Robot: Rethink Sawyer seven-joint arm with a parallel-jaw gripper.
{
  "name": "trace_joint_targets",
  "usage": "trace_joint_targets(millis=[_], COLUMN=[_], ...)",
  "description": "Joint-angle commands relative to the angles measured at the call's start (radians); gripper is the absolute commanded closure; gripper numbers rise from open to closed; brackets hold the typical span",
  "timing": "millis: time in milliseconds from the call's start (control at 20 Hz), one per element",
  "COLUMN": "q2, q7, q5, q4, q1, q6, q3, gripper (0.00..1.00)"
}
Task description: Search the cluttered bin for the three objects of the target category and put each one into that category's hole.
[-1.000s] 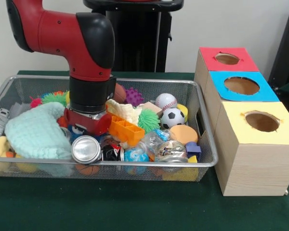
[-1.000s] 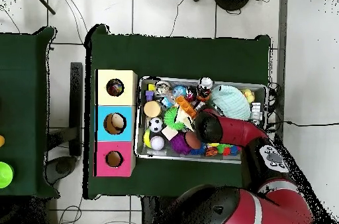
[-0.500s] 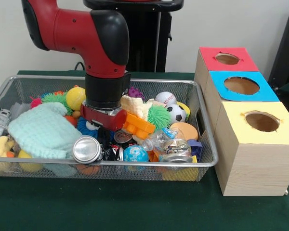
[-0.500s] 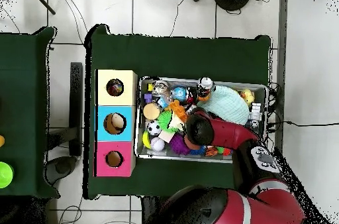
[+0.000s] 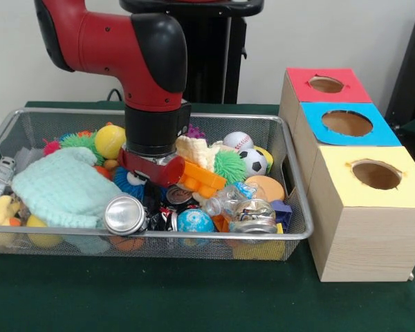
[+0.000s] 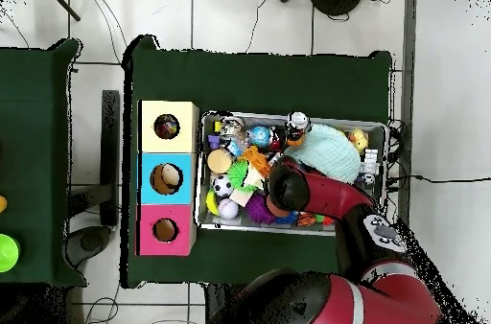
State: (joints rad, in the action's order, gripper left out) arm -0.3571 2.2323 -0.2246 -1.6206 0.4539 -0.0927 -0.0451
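A green tabletop (image 5: 194, 304) carries a wire bin (image 5: 28, 121) full of toys and, just beside the bin's right end in the front view, a row of three wooden boxes. Each box has a round hole in its top: the red box (image 5: 328, 84) is farthest back, the blue box (image 5: 347, 123) sits in the middle, and the yellow box (image 5: 375, 176) is nearest the tabletop's front edge. The red and black arm (image 5: 135, 62) comes down into the middle of the bin, and its wrist hides the gripper, so I cannot tell whether it is apart or closed. Against the wrist's right side lies an orange block (image 5: 202, 180). Further right, toward the bin's back right corner, are a green spiky ball (image 5: 229, 166), a baseball (image 5: 237, 142) and a small soccer ball (image 5: 253, 162). A pale green cloth (image 5: 59, 187) fills the bin's left part, with a yellow ball (image 5: 109, 140) behind it. A silver can (image 5: 124, 215) lies against the front wall, with a blue globe ball (image 5: 194, 221) further right along the same wall. In the overhead view the arm covers the bin's middle (image 6: 288, 186).
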Motion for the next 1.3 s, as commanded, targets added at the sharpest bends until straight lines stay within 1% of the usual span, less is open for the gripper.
trace_joint_targets(millis=[50,250,700,1000,1300], q2=[0.128,0.123,0.067,0.044,0.041], q7=[0.062,0.062,0.053,0.012,0.008], q5=[0.024,0.041,0.087,0.100,0.117], q4=[-0.235,-0.255,-0.319,-0.353,-0.352], q1=[-0.003,-0.002,-0.007,0.019,0.018], q6=[-0.188,-0.185,-0.242,-0.286,-0.303], q3=[-0.135,-0.139,-0.140,-0.174,-0.179], gripper=[1.00,1.00,1.00,1.00,1.00])
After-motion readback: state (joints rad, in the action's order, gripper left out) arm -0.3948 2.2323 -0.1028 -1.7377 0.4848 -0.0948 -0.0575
